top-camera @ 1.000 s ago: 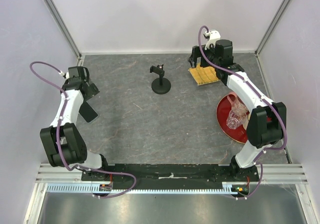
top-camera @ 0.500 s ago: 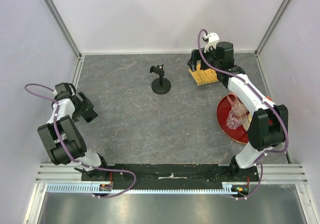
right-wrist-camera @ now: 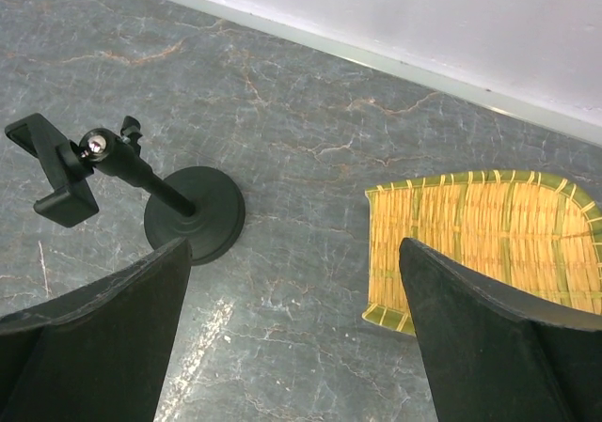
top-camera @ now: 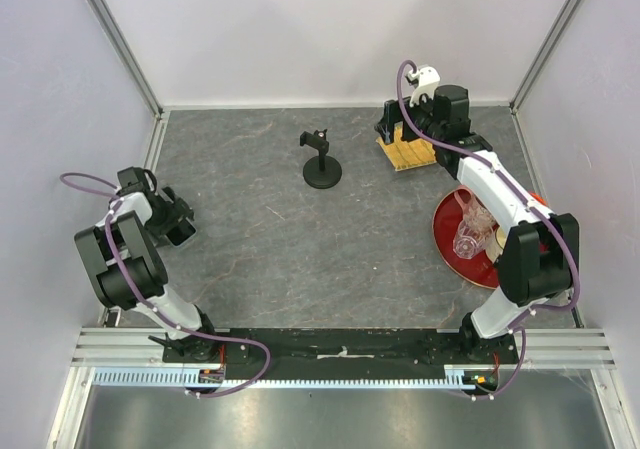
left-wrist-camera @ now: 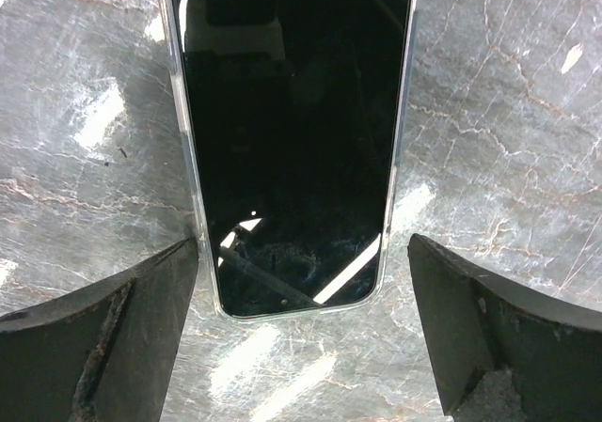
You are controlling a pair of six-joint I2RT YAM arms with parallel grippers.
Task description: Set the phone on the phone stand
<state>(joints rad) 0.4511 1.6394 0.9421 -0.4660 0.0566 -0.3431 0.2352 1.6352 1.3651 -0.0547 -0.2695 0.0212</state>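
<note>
Left gripper (left-wrist-camera: 301, 253) spread wide, pointing down; right gripper (right-wrist-camera: 292, 253) likewise spread wide

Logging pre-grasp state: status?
Left gripper open, straddling phone, flat on table. Right gripper open by mat. Stand upright, empty; nothing between it and phone.

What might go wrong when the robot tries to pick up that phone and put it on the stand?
The phone lies flat on the table, so the open fingers of the left gripper may slip off its thin, shiny edges or scrape the surface. The phone stand has a small clip on a thin post; a clumsy placement might tip it or drop the phone.
</note>
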